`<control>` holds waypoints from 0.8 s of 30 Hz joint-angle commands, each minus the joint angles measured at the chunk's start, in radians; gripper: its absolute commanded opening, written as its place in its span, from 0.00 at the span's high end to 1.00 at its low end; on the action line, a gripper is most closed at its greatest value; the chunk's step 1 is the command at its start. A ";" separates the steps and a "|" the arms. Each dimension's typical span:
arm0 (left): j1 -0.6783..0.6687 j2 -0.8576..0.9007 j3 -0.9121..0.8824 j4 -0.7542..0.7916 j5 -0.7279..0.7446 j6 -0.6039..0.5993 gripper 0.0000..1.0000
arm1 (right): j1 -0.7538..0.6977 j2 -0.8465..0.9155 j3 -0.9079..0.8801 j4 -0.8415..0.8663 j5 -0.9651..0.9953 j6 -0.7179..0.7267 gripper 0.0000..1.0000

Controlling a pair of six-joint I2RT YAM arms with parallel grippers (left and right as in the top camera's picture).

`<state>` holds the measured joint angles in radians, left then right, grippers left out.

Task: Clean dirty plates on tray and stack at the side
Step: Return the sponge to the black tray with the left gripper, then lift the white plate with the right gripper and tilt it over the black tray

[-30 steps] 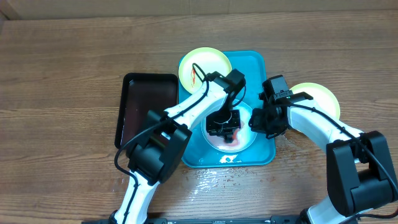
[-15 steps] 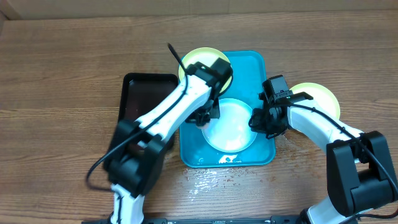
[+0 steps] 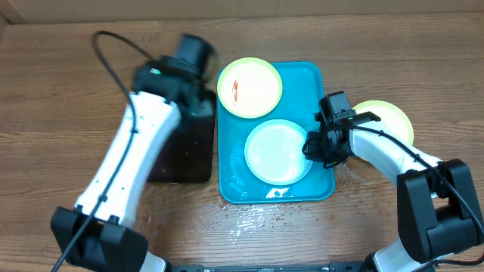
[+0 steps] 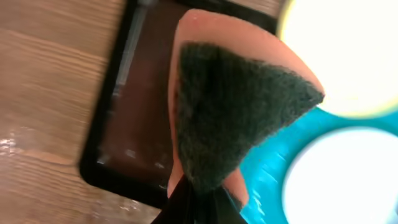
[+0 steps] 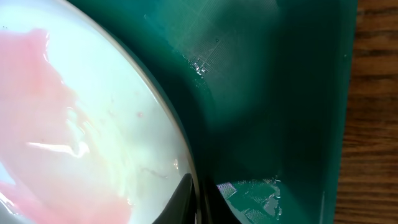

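The light blue plate (image 3: 278, 151) lies in the turquoise tray (image 3: 306, 83), with a wet pinkish film showing in the right wrist view (image 5: 74, 112). My right gripper (image 3: 313, 148) is shut on its right rim (image 5: 196, 200). A yellow-green plate (image 3: 249, 87) with a red smear sits at the tray's far left corner. Another yellow-green plate (image 3: 392, 121) lies on the table right of the tray, partly hidden by my right arm. My left gripper (image 4: 202, 200) is shut on an orange sponge with a dark scouring pad (image 4: 236, 106), above the black tray.
The black tray (image 3: 180, 155) lies just left of the turquoise tray and also shows in the left wrist view (image 4: 134, 124). Water is spilled on the wooden table (image 3: 257, 215) in front of the turquoise tray. A cardboard wall runs along the far edge.
My left arm has swung left with the sponge, from over the light blue plate to over the black tray, uncovering the plate. The right arm has not moved.
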<state>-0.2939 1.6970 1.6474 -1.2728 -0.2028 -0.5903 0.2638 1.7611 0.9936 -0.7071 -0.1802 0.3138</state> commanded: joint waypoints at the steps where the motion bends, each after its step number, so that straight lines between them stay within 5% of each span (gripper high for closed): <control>1: 0.087 0.071 -0.097 0.046 0.058 0.104 0.96 | -0.003 0.016 -0.013 -0.008 0.055 0.000 0.96; 8: 0.150 0.210 -0.241 0.169 0.182 0.172 0.81 | -0.003 0.016 -0.013 -0.017 0.055 0.000 0.96; 10: 0.158 0.204 -0.236 0.160 0.187 0.172 0.60 | -0.003 0.013 -0.010 -0.026 0.056 -0.001 0.96; 13: 0.169 0.176 -0.201 0.127 0.196 0.172 0.14 | -0.003 -0.011 0.019 -0.061 0.079 -0.008 0.96; 14: 0.174 0.162 -0.184 0.116 0.196 0.172 0.09 | -0.001 -0.024 0.040 -0.084 0.095 -0.008 0.96; 24: 0.264 -0.108 0.039 0.046 0.288 0.172 0.00 | 0.154 -0.110 0.443 -0.310 0.298 -0.121 0.96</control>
<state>-0.0582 1.7031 1.6100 -1.2221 0.0181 -0.4332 0.3397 1.7020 1.2987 -1.0103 0.0090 0.2485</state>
